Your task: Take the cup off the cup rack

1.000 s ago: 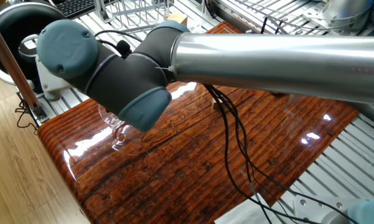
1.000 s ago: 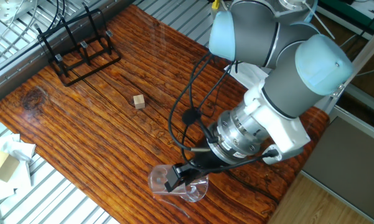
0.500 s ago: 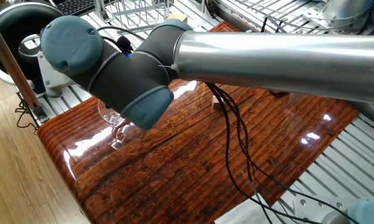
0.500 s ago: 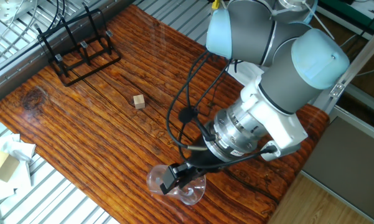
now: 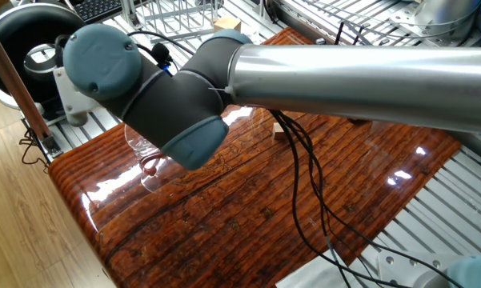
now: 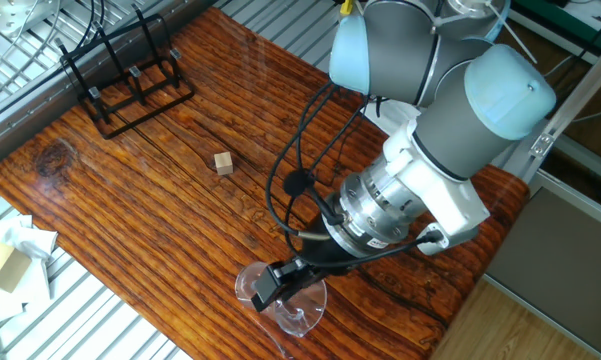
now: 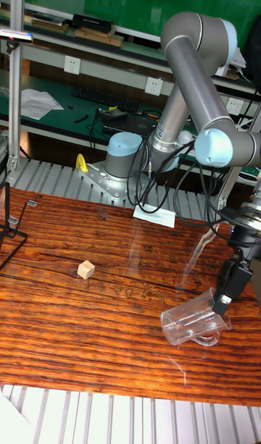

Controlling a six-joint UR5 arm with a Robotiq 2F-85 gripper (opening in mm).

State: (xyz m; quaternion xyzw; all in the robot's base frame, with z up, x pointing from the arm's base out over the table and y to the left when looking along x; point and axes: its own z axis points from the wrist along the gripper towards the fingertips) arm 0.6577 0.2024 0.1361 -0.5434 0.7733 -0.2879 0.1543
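The gripper (image 6: pixel 276 285), fingers clamped on the glass cup (image 6: pixel 280 297), has tilted it more upright near the bench's (image 6: pixel 180 180) edge, well apart from the black cup rack (image 6: pixel 125 75), so removal looks done.

Wooden table (image 6: pixel 180 200) with cube (image 6: pixel 223 163), rack (image 6: pixel 125 75)

A glossy wooden table (image 7: pixel 109 328) sits on ribbed metal. At 12 o'clock, a green wall (image 7: pixel 109 6) and shelves (image 7: pixel 87 67); wood floor (image 5: pixel 16 216) at 3.

One cup (image 7: pixel 190 319), one rack (image 6: pixel 125 78), one cube (image 6: pixel 222 163)
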